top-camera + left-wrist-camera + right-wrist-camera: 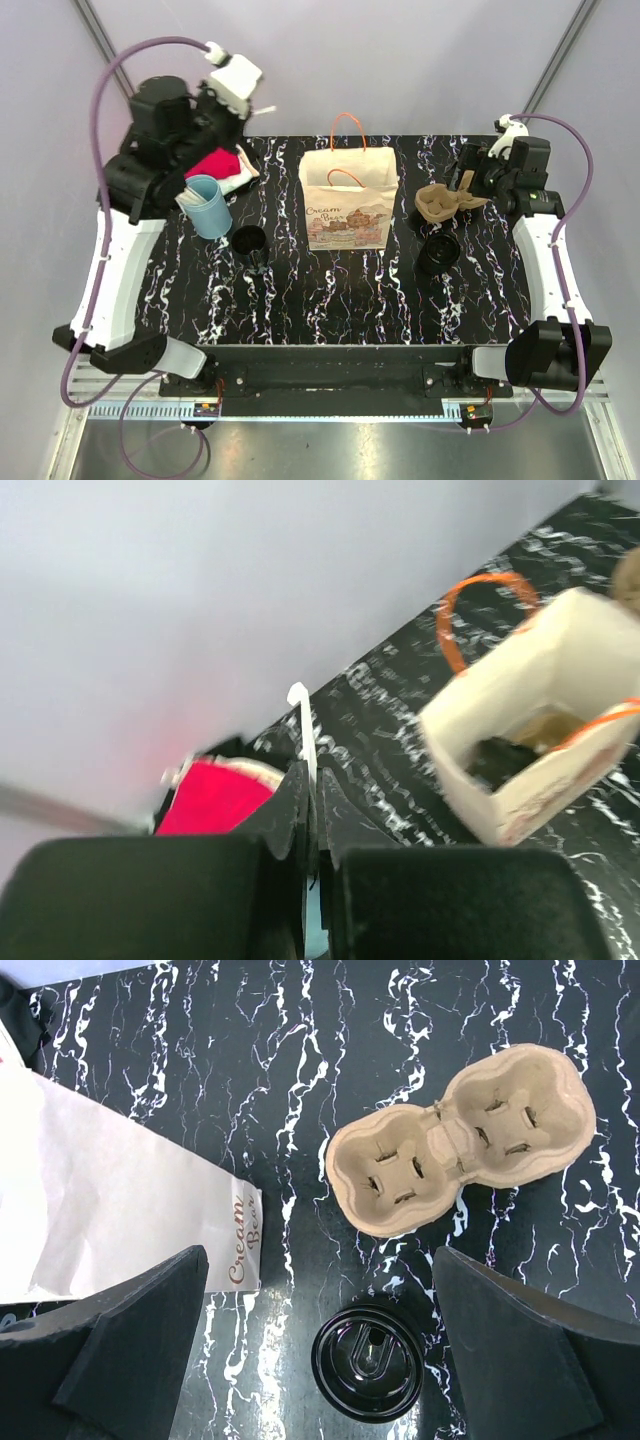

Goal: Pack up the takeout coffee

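A: Black marbled table, grey walls round it. Where's the cup?
B: Far left: blue cup, just beside a red cloth. L gripper is clenched on a white straw. Wrist view shows the thin straw pinched btwn the fingers.
A: Pointing which way?
B: Mouth up, no lid. Long axis near vertical, leaning a bit, base toward the near side. It's touching the table.
A: R side?
B: R gripper spread wide, grasping nothing, hanging over the pulp carrier and a black lid. 2nd lid lies near the cup.
A: So what step?
B: Prob. early: straw in hand, carrier empty, paper bag standing open mid-table, handles up. Next, I'd guess, straw goes into the paper bag, lid on at some pt. It needs lowering straight, since a fingertip pinch could let it swing.
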`<action>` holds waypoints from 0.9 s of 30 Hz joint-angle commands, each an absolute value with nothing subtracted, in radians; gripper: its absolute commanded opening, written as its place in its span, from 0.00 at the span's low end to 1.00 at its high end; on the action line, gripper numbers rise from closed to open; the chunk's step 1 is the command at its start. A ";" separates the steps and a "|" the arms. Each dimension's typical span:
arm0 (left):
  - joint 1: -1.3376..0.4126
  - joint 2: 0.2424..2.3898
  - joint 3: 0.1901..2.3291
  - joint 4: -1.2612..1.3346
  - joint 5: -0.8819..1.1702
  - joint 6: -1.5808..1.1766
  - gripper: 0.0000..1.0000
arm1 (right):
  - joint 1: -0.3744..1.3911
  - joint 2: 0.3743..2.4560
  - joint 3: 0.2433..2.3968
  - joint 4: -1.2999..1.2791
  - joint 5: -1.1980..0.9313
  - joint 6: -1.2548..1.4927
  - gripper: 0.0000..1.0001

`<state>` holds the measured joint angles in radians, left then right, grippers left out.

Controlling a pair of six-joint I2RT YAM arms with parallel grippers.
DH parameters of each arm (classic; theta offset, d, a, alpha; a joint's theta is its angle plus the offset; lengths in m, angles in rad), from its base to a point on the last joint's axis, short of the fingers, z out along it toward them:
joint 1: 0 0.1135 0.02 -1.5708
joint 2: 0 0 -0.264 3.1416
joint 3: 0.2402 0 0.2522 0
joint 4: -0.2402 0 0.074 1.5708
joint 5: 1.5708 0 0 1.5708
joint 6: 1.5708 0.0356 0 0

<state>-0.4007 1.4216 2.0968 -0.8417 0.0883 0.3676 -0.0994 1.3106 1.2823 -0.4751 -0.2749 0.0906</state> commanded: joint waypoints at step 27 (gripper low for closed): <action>-0.983 1.830 2.299 -0.888 -0.305 0.472 0.00 | -0.143 1.290 1.273 -0.428 -0.322 0.118 1.00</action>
